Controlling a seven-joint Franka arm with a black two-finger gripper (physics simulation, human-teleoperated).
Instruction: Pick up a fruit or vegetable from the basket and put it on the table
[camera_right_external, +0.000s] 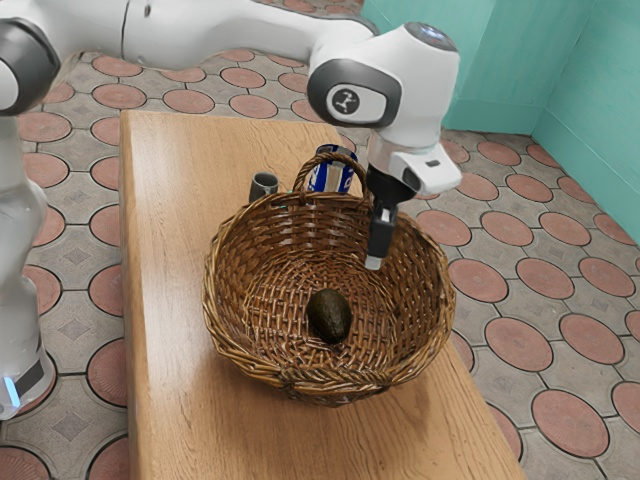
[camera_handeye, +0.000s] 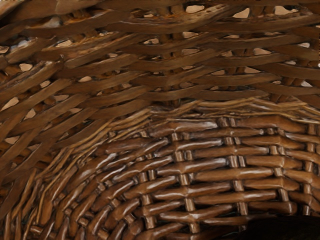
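Avocado (camera_right_external: 329, 316) sits in the basket (camera_right_external: 300, 381), below the tool (camera_right_external: 374, 262) and off toward the exterior view's left and near side; whether the tool is spread or closed, I cannot tell.

We can read no word, number or brand name. On the white plate of the arm (camera_right_external: 220, 28) we see a dark round emblem (camera_right_external: 345, 100); on the blue-and-white can (camera_right_external: 321, 178), behind the basket's handle (camera_right_external: 329, 156), the markings are too small for us to read.
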